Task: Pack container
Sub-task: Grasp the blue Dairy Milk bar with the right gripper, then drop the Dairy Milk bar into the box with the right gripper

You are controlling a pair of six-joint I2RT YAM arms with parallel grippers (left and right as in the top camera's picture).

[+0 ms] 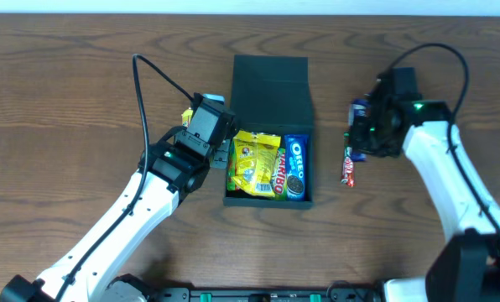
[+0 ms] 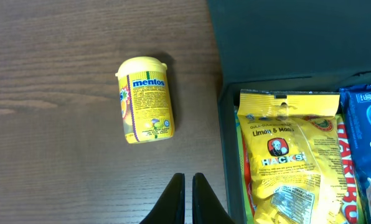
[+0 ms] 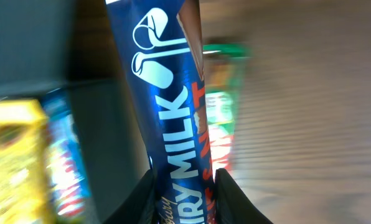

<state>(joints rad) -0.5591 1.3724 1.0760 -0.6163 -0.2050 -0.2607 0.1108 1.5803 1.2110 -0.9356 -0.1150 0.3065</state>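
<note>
The left fingers (image 2: 172,202) are pressed almost together with nothing between them. They hover just outside the left wall of the container (image 2: 226,155). The container sits mid-worktop (image 1: 82,75), its flap lid (image 1: 271,88) laid open on the far side. Inside lie a yellow Hacks bag (image 2: 291,162), a Haribo packet (image 1: 278,172) with only a strip showing beside it, and a blue Oreo pack (image 1: 295,168) along the right wall. A yellow Mentos bottle (image 2: 145,99) lies on its side on the worktop, left of the container. From overhead the left arm hides most of it.

The right fingers (image 3: 238,202) pinch a blue Dairy Milk bar (image 3: 170,118), held to the right of the container. The bar fills the wrist view and its far end is cut off. Behind it, blurred, a red-and-green snack bar (image 1: 348,165) lies on the worktop.
</note>
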